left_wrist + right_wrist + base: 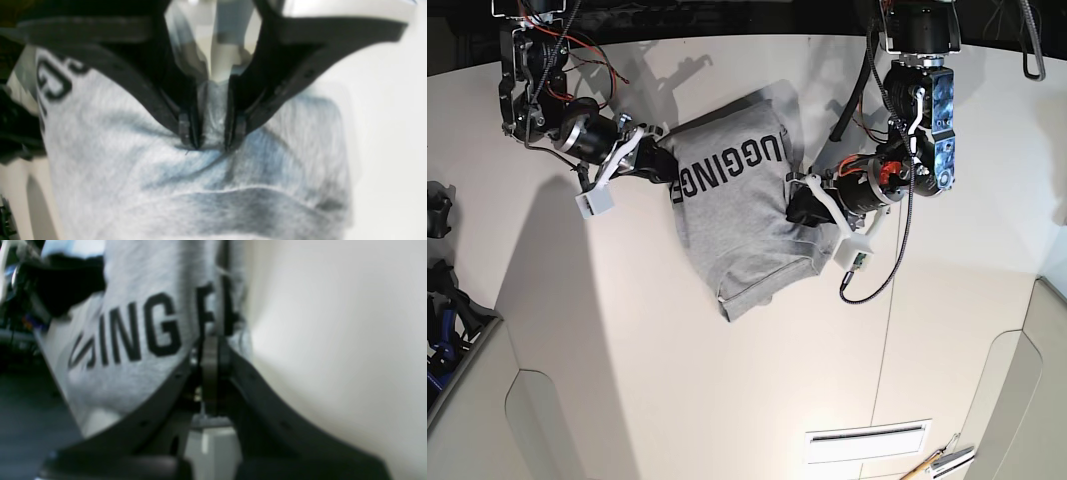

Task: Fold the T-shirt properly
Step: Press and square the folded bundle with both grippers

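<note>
The heather-grey T-shirt (737,205) hangs bunched between my two grippers over the white table, black lettering facing up and its hem (757,295) drooping toward the front. My left gripper (800,205), on the right of the base view, is shut on a pinched fold of grey cloth (213,113) at the shirt's right edge, as the left wrist view (211,143) shows. My right gripper (665,165), on the left of the base view, is shut on the shirt's left edge beside the lettering (146,330); its jaws (210,350) meet on the cloth.
The white table (627,350) has panel seams and a vent slot (867,440) near the front. Black clamps (439,270) sit at the left edge. A tool (937,462) lies at the bottom right. Cables hang from both arms.
</note>
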Tool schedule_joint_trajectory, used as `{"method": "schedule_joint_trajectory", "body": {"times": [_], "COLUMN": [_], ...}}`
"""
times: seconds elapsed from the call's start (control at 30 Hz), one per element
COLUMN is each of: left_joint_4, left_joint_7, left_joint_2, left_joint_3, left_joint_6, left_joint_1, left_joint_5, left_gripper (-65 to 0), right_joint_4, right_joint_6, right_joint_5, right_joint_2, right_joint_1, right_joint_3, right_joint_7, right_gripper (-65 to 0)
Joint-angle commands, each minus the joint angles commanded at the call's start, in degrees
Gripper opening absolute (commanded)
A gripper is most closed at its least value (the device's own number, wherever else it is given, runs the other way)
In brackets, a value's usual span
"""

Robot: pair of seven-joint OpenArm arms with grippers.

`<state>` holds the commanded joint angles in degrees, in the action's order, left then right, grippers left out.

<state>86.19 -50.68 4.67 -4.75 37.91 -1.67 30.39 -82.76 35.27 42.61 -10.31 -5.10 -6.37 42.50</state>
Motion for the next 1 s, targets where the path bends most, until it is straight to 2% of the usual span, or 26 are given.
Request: {"method": "schedule_joint_trajectory", "body": {"times": [0.2,0.33,0.57,1.0], "left_joint_4": [3.0,5.2,5.1,4.8], "left_joint_7": [-5.1,-5.3,-4.1,-1.3], "left_joint_2": [0.2,0.3,0.3,0.2], "left_joint_3": [-0.1,-0.3,-0.2,-0.2], "left_joint_6": [0.0,0.0,0.0,0.0], "left_joint_1": [0.1,0.5,0.9,1.8], "left_joint_5": [3.7,3.7,3.5,0.1], "left_gripper": [-50.0,-50.0,-50.0,-50.0], "right_joint_4": [-6.6,-6.5,-5.5,-0.9], "right_joint_6": [-0.37,-0.55,-0.52,-0.5], "right_joint_5": [-0.2,-4.4,-5.6,-5.0], "right_joint_2": [0.0,0.0,0.0,0.0], "right_joint_1": [0.2,2.1,2.2,0.7], "right_joint_3": [-3.8,-5.3,-5.1,3.5], "right_joint_7": [-0.3,-0.7,-1.8,-1.1], "right_gripper": [-65.0,-65.0,-65.0,-65.0]}}
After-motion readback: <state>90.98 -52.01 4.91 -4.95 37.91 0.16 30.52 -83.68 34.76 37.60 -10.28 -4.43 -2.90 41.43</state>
